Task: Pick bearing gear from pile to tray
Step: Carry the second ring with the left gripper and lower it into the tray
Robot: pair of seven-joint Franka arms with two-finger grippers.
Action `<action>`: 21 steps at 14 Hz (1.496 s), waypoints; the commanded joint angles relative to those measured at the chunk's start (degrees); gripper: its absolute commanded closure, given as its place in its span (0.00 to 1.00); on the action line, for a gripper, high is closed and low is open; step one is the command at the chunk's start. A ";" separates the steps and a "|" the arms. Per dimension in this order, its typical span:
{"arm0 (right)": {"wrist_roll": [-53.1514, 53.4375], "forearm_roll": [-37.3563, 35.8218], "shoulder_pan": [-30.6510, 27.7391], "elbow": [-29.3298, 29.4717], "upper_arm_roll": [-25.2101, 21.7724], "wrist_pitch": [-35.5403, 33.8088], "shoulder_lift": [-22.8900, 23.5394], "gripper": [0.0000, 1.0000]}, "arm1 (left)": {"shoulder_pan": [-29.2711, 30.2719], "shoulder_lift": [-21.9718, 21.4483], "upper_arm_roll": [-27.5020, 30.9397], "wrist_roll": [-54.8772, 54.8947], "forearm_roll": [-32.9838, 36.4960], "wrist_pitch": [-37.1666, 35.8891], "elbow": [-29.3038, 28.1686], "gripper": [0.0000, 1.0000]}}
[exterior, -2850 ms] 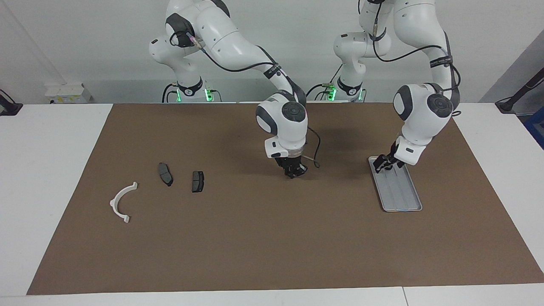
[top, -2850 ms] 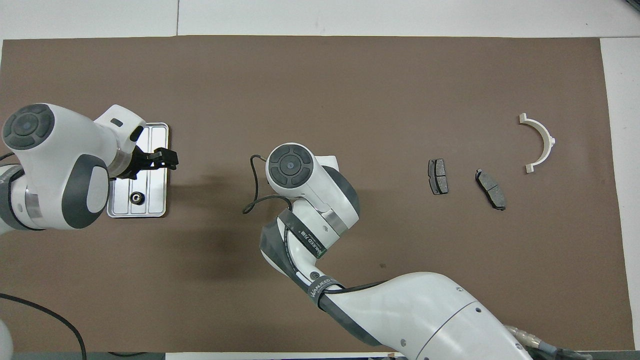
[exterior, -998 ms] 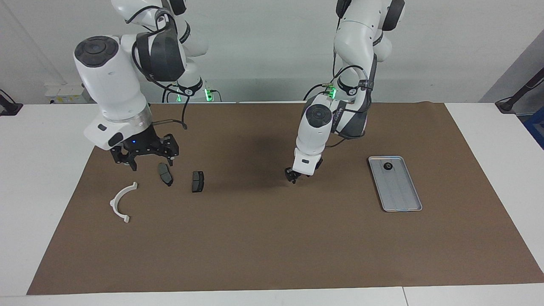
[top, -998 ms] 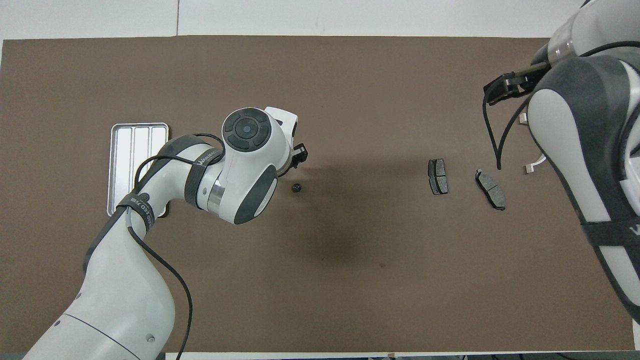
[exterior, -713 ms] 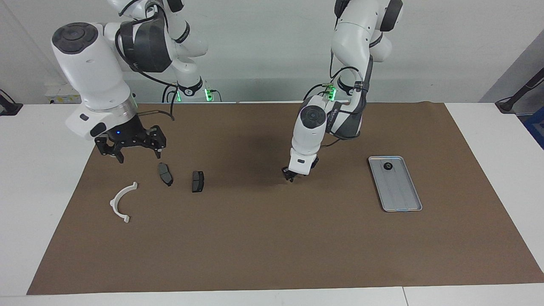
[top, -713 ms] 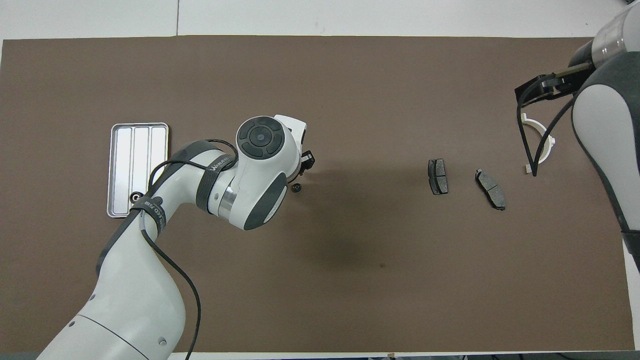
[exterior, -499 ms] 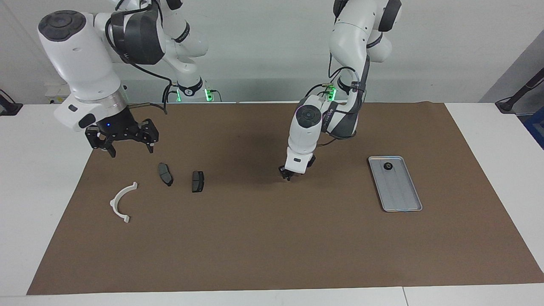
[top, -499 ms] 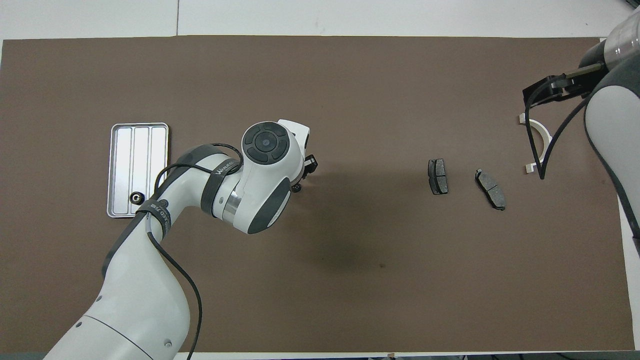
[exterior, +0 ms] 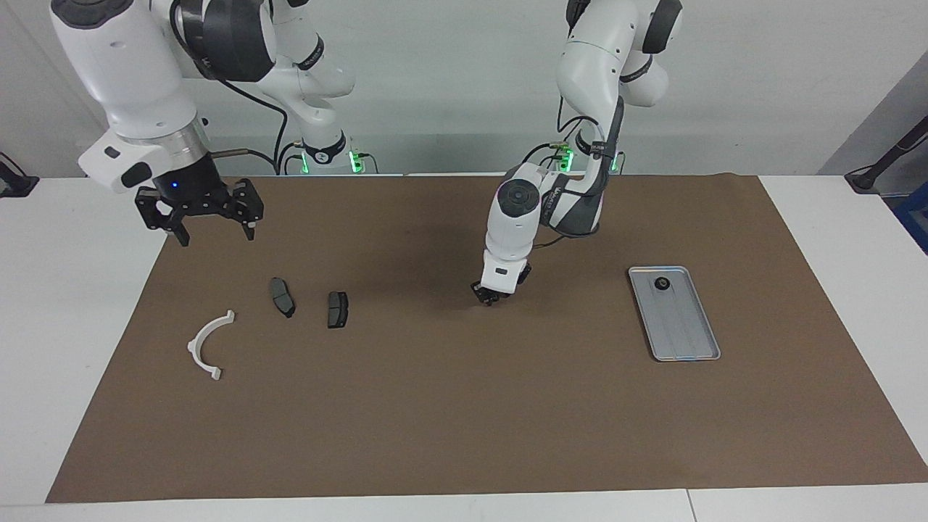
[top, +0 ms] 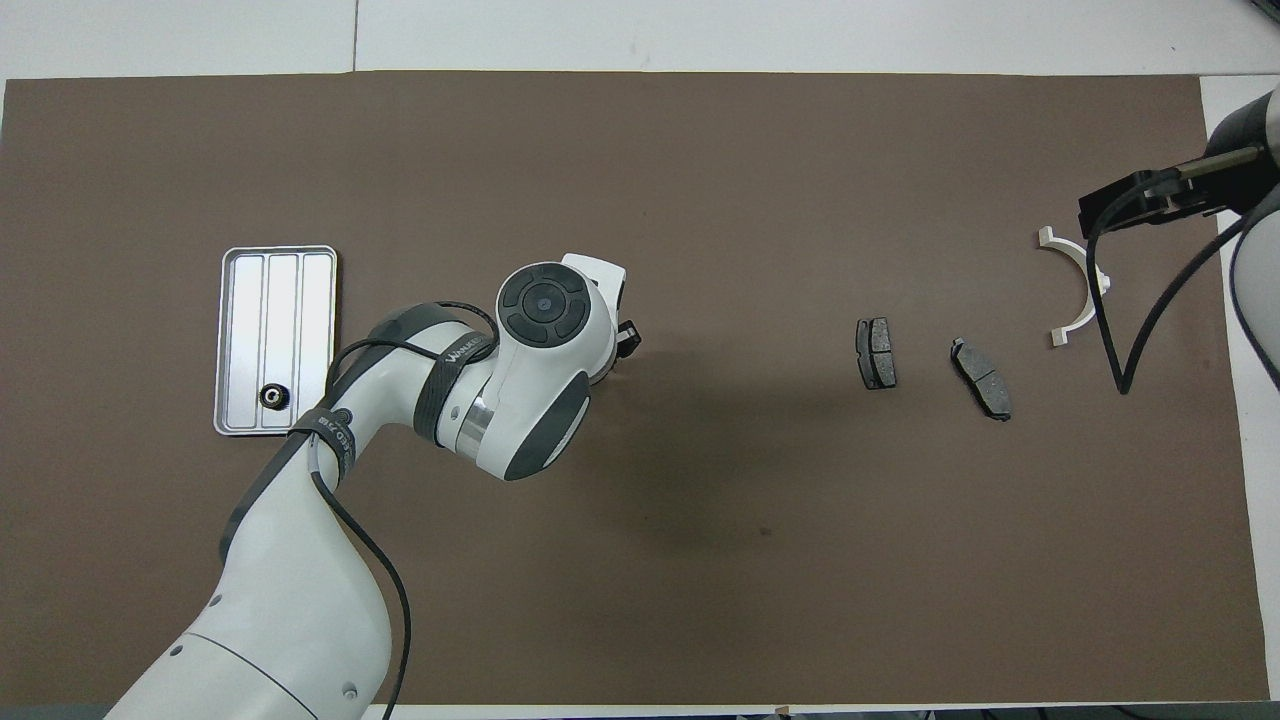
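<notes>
Taking the overhead view as a clock face centred on the brown mat [exterior: 464,420], the tray [exterior: 685,341] [top: 280,300] lies at nine o'clock, toward the left arm's end of the table. One small black round part [exterior: 661,283] [top: 271,396] sits inside it at the tray's own six o'clock end, the end nearer to the robots, and the rest of the tray floor is bare metal.

The left gripper [exterior: 487,297] [top: 627,338] is down low just above the mat, a little toward nine o'clock of the centre, with its wrist bent steeply over it. Its fingertips are too hidden to say whether they are spread or pinching, and I cannot tell whether anything sits between them.

The pile lies at three o'clock: two dark pads [exterior: 282,296] [top: 876,352] near each other but not touching, and a white half-ring [exterior: 205,344] [top: 1085,280] farther out toward the mat's edge.

The right gripper [exterior: 210,221] [top: 1150,195] hangs high over that edge of the mat, about two o'clock, its fingers spread wide and holding nothing
</notes>
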 commanded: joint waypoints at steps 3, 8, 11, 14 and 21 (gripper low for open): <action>0.79 5.85 0.73 -14.00 -3.29 4.91 -8.19 0.00 | -1.13 -0.55 1.12 -0.77 -0.63 2.61 -1.81 0.58; 0.00 6.99 -0.06 -12.79 -3.20 3.87 -8.90 0.00 | -1.22 -0.64 1.12 -0.86 -0.63 2.43 -2.07 0.77; 0.08 6.21 0.38 -12.52 -3.20 2.72 -9.08 0.00 | -0.26 -0.73 1.56 -0.95 0.07 -3.96 0.46 0.84; 0.35 5.86 0.12 -12.34 -3.29 3.69 -9.34 0.00 | 5.00 -5.01 4.20 4.90 0.60 -6.70 -0.65 0.84; 0.00 5.68 0.11 -12.17 -3.20 4.57 -11.71 0.00 | 27.68 -8.64 4.02 38.03 0.25 -8.47 -3.65 0.84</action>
